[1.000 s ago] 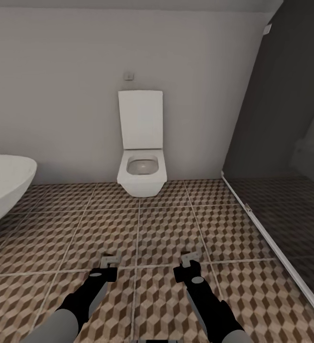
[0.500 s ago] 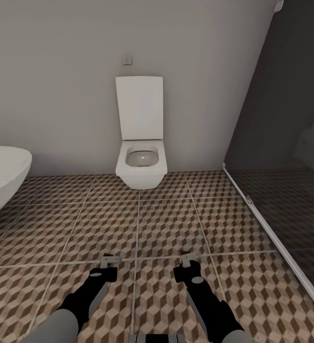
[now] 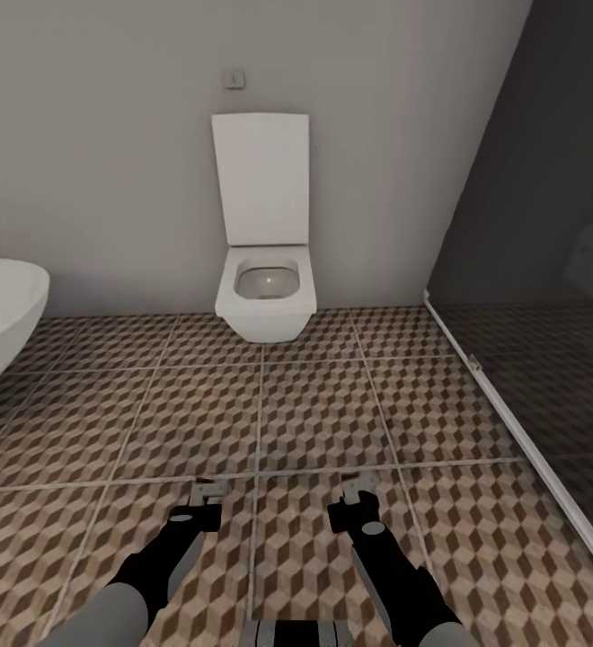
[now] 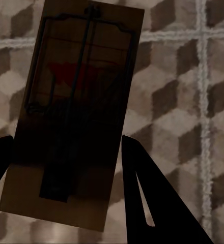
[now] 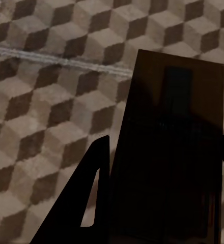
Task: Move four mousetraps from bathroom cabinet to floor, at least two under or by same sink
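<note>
I hold a mousetrap in each hand above the bathroom floor (image 3: 314, 413) of cube-patterned tiles. My left gripper (image 3: 205, 505) is shut on a mousetrap (image 3: 209, 491); in the left wrist view this brown board (image 4: 74, 112) shows dark wire and a red mark, and my left gripper (image 4: 66, 168) has black fingers (image 4: 152, 203) at its sides. My right gripper (image 3: 356, 503) is shut on another mousetrap (image 3: 355, 487), a dark board (image 5: 173, 152) between the fingers (image 5: 86, 203) of my right gripper (image 5: 165, 168). The cabinet and the sink are out of view.
A white square toilet (image 3: 265, 296) with its lid up hangs on the grey wall straight ahead. The white oval bathtub (image 3: 0, 314) juts in at the left. A dark glass shower screen (image 3: 530, 225) with a white floor rail (image 3: 521, 431) runs along the right.
The whole picture has shifted: the toilet now sits higher and slightly larger, so the camera has moved toward it. Both arms keep their pose, each still gripping its mousetrap.
</note>
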Available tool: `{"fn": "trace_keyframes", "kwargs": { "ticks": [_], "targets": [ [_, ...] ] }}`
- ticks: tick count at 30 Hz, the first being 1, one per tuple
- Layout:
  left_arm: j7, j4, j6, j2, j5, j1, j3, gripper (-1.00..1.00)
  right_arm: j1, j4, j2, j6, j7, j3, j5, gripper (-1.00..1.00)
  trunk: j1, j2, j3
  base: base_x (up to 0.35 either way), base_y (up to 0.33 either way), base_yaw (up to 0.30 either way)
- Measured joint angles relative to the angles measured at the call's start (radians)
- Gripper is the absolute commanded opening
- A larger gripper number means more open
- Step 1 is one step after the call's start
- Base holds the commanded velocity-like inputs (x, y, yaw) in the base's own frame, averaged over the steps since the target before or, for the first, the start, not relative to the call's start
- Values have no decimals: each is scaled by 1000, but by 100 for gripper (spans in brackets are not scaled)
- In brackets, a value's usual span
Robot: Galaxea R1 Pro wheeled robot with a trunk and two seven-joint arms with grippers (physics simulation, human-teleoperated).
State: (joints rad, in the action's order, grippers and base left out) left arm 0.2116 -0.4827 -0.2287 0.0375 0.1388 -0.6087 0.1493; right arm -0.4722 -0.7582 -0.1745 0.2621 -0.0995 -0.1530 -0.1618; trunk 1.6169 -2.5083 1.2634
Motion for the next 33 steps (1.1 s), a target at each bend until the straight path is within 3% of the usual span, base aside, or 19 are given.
{"fn": "trace_keyframes", "kwargs": {
  "ticks": [33],
  "targets": [
    [0, 0, 0, 0, 0, 0, 0, -100, 0, 0, 0, 0, 0, 0, 0, -100, 15, -8, 128, 0, 0, 0]
  ]
}}
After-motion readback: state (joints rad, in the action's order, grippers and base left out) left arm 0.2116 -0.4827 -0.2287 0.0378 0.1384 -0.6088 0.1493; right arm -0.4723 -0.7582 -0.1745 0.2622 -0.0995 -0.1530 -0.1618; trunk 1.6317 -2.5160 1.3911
